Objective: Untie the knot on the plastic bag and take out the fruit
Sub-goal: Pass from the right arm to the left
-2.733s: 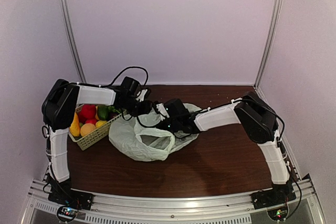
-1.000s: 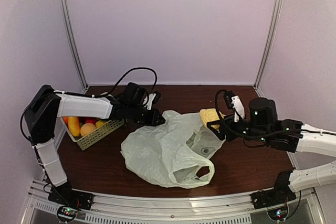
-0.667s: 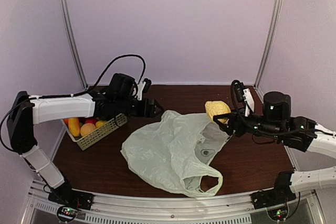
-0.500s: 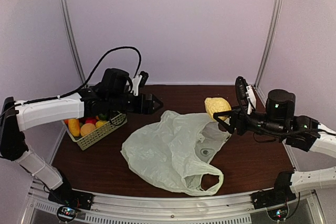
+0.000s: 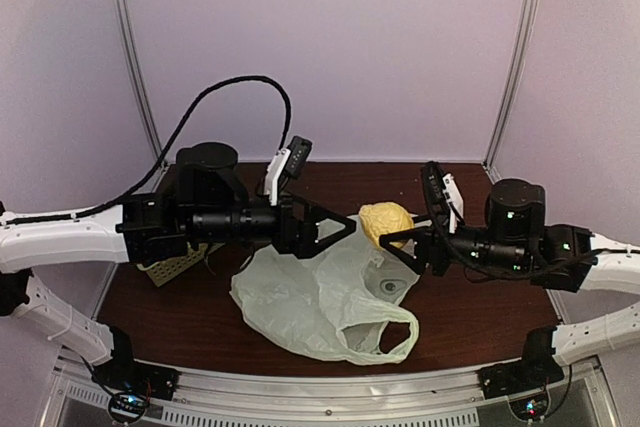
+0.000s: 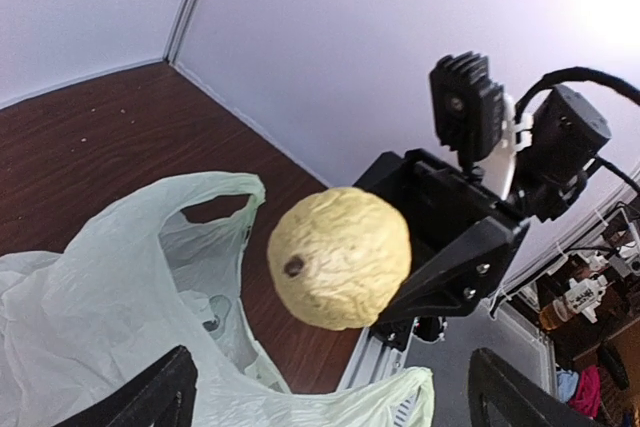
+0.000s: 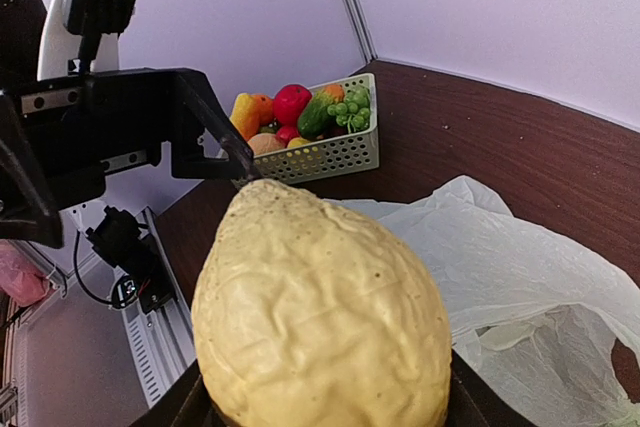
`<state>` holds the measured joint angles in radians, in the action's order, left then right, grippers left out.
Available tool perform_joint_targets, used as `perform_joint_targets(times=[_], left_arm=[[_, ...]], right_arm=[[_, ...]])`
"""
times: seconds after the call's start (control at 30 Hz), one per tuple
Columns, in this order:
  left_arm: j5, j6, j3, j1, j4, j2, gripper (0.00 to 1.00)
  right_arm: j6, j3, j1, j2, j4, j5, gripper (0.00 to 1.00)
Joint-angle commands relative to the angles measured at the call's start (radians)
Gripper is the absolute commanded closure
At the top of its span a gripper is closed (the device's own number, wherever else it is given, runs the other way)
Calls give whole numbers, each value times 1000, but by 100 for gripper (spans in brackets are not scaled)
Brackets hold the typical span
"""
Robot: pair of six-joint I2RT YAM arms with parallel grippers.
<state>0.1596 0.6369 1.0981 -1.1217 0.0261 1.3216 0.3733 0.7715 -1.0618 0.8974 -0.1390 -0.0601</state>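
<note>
**Top external: yellow fruit gripped in the air, facing wide-open left fingers**

Top external: the right fingers (image 5: 398, 235) are clamped on a lumpy yellow fruit (image 5: 384, 219), which hangs over the far right part of the plastic bag (image 5: 310, 297). The bag lies crumpled on the worktop (image 5: 470, 317), with one loop handle open at its near edge. The left fingers (image 5: 338, 230) are spread wide and hold nothing. They aim right at the fruit, near it but apart.

Left wrist: the fruit (image 6: 338, 257) is seen end-on and looks almost round, with a dark spot on the face turned this way. The black right fingers grip it from behind.

Right wrist: the fruit (image 7: 320, 317) is egg-shaped. Its long axis runs away from the holding fingers, and the narrower end points toward the left arm. Beyond it, a pale green basket (image 7: 345, 152) holds red, orange and green pieces.
</note>
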Motion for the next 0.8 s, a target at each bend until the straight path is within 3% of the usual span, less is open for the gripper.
perform_joint_targets(times=[0.0, 0.27, 0.77], left_arm=[[26, 103, -73, -40, -260, -24, 3], [-124, 207, -78, -46, -167, -22, 3], [-36, 265, -73, -53, -278, 50, 3]], right_arm=[[-4, 53, -40, 42, 50, 40, 56], [-34, 106, -97, 115, 83, 55, 56], [-36, 121, -123, 157, 114, 52, 54]])
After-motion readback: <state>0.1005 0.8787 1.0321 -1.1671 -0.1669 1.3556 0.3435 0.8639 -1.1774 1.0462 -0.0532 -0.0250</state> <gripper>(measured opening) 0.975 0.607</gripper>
